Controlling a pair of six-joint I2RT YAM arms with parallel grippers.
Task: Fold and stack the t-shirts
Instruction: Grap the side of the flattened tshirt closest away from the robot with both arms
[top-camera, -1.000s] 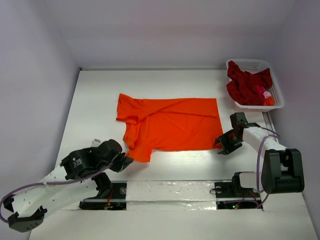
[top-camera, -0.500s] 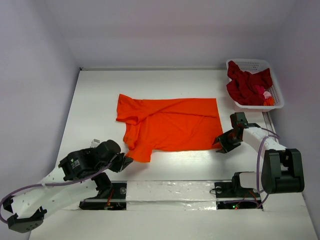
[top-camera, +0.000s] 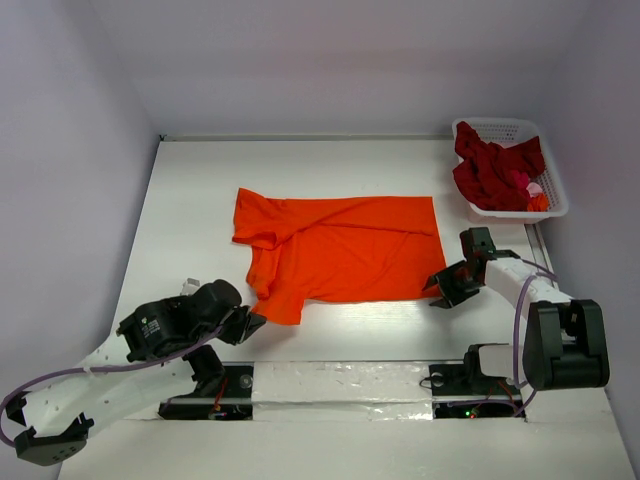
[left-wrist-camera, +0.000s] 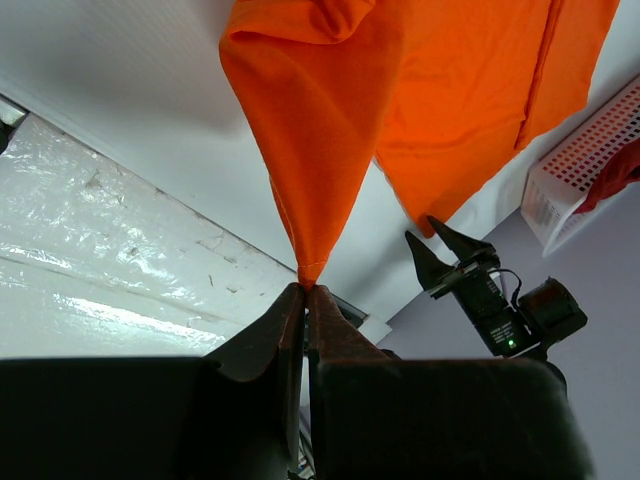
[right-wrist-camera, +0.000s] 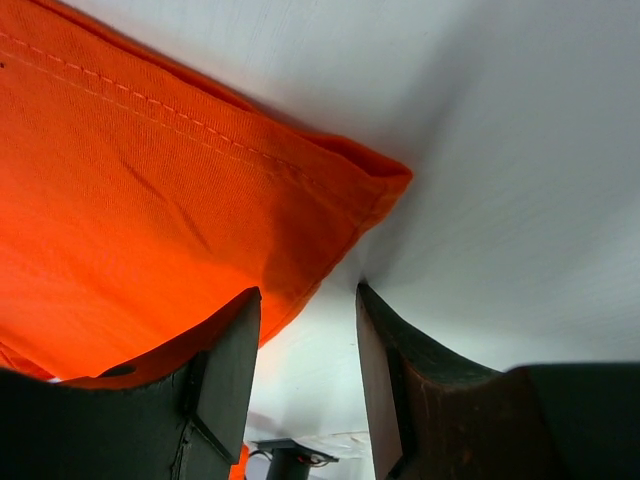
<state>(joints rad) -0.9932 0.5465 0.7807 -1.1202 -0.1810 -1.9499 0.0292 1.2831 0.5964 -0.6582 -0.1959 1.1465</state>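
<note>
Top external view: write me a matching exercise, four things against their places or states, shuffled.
1 orange t-shirt
2 dark red t-shirts
3 left gripper
4 right gripper

A fingers apart at a hem corner
B heaped in the white basket
C spread on the table
D shut on an orange corner

Pairs: 1-C, 2-B, 3-D, 4-A

From above we cannot count the dark red t-shirts (top-camera: 495, 165) heaped in the basket (top-camera: 505, 125), and the pink scrap (top-camera: 533, 187) among them is too small for us to name. The right wrist view cuts the orange t-shirt (right-wrist-camera: 130, 180) off at its left and top edges. From above, the fingers of the left gripper (top-camera: 255, 323) merge into one dark tip.
</note>
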